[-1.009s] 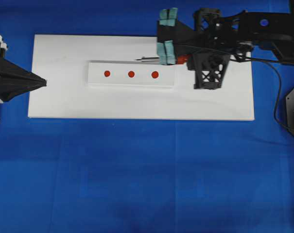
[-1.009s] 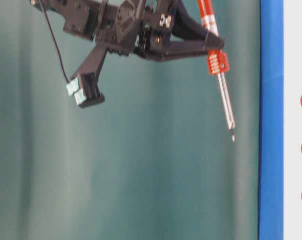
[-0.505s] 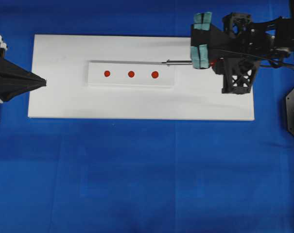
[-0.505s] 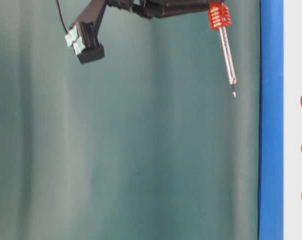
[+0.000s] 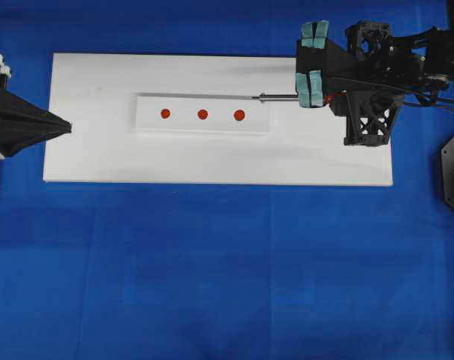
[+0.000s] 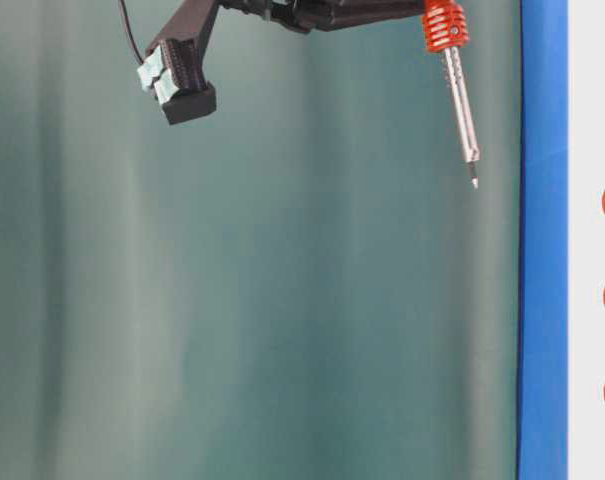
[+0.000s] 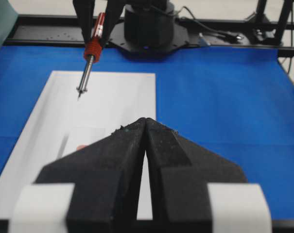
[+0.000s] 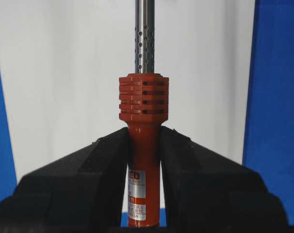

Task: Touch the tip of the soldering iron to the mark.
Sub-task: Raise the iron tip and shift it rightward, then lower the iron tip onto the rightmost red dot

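My right gripper [image 5: 333,96] is shut on the orange-red handle of the soldering iron [image 8: 143,160]. Its silver shaft [image 5: 279,96] points left. The tip [image 5: 257,97] hangs in the air above the upper right corner of the white strip [image 5: 151,124]. The strip carries three red marks; the nearest mark [image 5: 239,115] lies a little left of and below the tip. In the table-level view the tip [image 6: 474,182] is clear of the surface. My left gripper [image 5: 67,126] is shut and empty at the board's left edge, and the left wrist view shows the iron [image 7: 94,46] far ahead of it.
The strip lies on a white board [image 5: 99,150] on a blue cloth [image 5: 227,262]. The iron's black cord [image 5: 429,127] trails off the right arm. A black arm base [image 7: 147,29] stands beyond the board's far end.
Over the last second my right gripper moved right with the iron, carrying the tip from over the strip back to its right end. It has hardly moved in the last half second. The left arm is still.
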